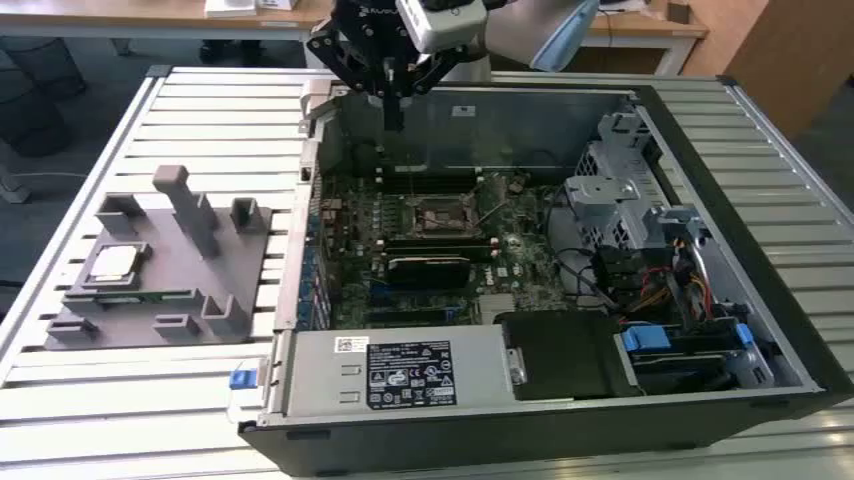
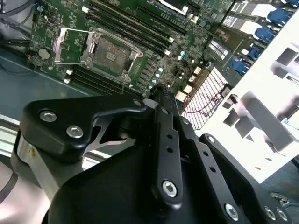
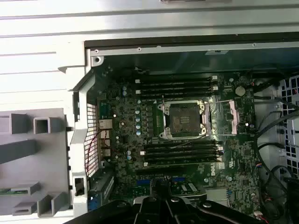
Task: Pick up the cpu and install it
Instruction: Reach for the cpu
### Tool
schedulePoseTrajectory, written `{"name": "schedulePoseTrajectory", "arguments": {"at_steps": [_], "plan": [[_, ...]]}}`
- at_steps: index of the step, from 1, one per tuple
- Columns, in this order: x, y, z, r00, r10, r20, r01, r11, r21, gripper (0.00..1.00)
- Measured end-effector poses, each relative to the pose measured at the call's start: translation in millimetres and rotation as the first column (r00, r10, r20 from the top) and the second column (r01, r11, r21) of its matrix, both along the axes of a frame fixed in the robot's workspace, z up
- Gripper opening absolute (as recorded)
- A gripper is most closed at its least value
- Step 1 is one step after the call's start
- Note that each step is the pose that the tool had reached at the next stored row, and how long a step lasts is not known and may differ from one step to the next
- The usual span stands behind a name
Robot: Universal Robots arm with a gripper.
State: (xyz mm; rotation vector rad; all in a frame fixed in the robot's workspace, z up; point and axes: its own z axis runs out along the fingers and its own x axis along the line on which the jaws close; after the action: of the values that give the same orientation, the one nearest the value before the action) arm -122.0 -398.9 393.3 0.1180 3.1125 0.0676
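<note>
**Exterior view.** The cpu point(image 1: 114, 262) lies flat in a recess of the grey holder point(image 1: 160, 270) on the desk point(image 1: 200, 110). It sits at the exterior view's left, well apart from the case point(image 1: 747, 250), likely staged there for pickup. The gripper point(image 1: 394, 118) hangs over the case's far wall, fingers pressed together and empty.

**Second wrist view.** The gripper point(image 2: 158, 91) has its fingers meeting at the tip. The socket point(image 2: 110, 51) has its frame flipped up, apparently to receive the chip.

**First wrist view.** The socket point(image 3: 184, 119) is bare, between memory slots.

The cpu point(image 1: 114, 262), a small flat square chip with a silver-grey top and pale rim, lies flat on the grey holder point(image 1: 214, 285), near its edge on the exterior view's left.
</note>
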Motion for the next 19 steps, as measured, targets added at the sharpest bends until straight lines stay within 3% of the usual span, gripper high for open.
{"name": "schedulePoseTrajectory", "arguments": {"at_steps": [19], "plan": [[-10.5,0.0,-0.6,1.0,0.0,-0.0001,0.0,1.0,-0.0001,0.11]]}}
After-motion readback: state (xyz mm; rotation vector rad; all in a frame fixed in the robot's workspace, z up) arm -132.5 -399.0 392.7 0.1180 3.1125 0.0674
